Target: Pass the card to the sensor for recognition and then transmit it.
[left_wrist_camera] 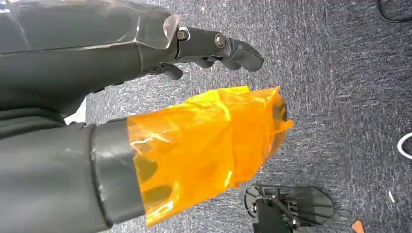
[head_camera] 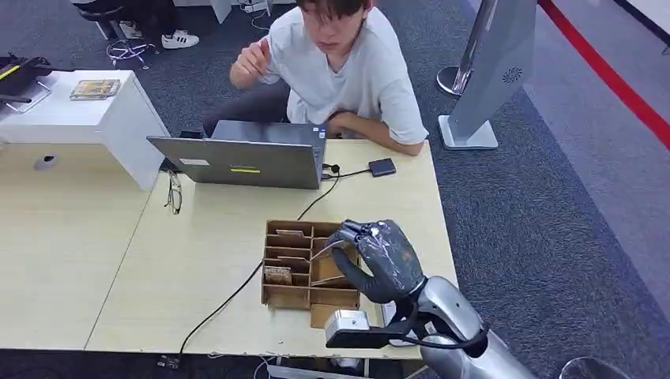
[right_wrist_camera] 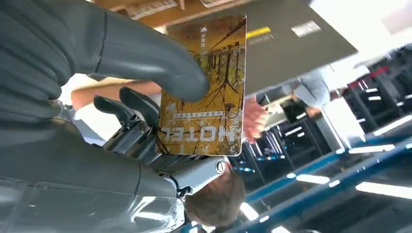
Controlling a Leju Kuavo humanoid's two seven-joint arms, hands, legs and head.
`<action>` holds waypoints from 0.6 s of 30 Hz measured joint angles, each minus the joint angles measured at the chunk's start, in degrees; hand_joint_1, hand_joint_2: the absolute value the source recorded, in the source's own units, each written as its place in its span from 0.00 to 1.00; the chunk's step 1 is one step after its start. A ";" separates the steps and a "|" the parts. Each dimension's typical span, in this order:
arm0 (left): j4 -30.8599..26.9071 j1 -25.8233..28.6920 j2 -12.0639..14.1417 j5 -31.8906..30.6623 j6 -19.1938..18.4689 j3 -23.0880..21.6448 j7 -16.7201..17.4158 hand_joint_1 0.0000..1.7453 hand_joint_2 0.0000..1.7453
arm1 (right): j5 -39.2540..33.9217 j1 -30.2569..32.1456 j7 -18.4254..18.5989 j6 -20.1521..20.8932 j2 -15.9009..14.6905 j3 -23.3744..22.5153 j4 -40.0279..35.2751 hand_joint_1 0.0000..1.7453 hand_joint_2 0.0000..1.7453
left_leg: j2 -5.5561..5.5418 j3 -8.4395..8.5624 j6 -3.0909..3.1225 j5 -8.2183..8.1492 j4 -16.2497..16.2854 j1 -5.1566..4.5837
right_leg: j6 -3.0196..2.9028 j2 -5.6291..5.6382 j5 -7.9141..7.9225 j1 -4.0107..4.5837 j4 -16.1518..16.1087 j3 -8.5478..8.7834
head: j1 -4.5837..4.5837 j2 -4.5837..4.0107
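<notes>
Your right hand [right_wrist_camera: 121,97] pinches the card [right_wrist_camera: 206,92], thumb pressed on its face, fingers behind; "HOTEL" printed on it. In the head view that hand [head_camera: 379,257] hovers over the right side of the tray [head_camera: 288,296] on the surface [head_camera: 197,260]. Beyond: laptop [head_camera: 249,162], sensor [head_camera: 382,166], person [head_camera: 340,71]. Your left hand [left_wrist_camera: 145,121] hangs above carpet [left_wrist_camera: 340,97], fingers loosely spread, holding nothing.

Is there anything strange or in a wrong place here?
Only small things: folded glasses lie loose on the light wooden table, and orange film is wrapped around the left hand. The right hand holds the yellow hotel card normally.
</notes>
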 joint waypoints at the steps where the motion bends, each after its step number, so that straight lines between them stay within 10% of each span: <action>1: 0.00 -0.01 -0.02 -0.04 0.00 0.00 0.13 0.00 0.00 | 0.39 -0.22 -0.17 -0.17 0.50 0.07 -0.02 1.00 1.00 | 0.00 0.00 0.00 0.00 0.00 0.00 | 0.00 0.00 0.00 0.00 0.00 0.00 | 0.00 0.00; 18: 0.00 -0.04 -0.11 -1.01 -0.11 0.22 0.15 0.00 0.00 | 0.57 -2.60 -0.63 -1.00 4.17 1.53 -0.02 1.00 1.00 | 0.00 0.00 0.00 0.00 0.00 0.00 | 0.00 0.00 0.00 0.00 0.00 0.00 | 0.00 0.00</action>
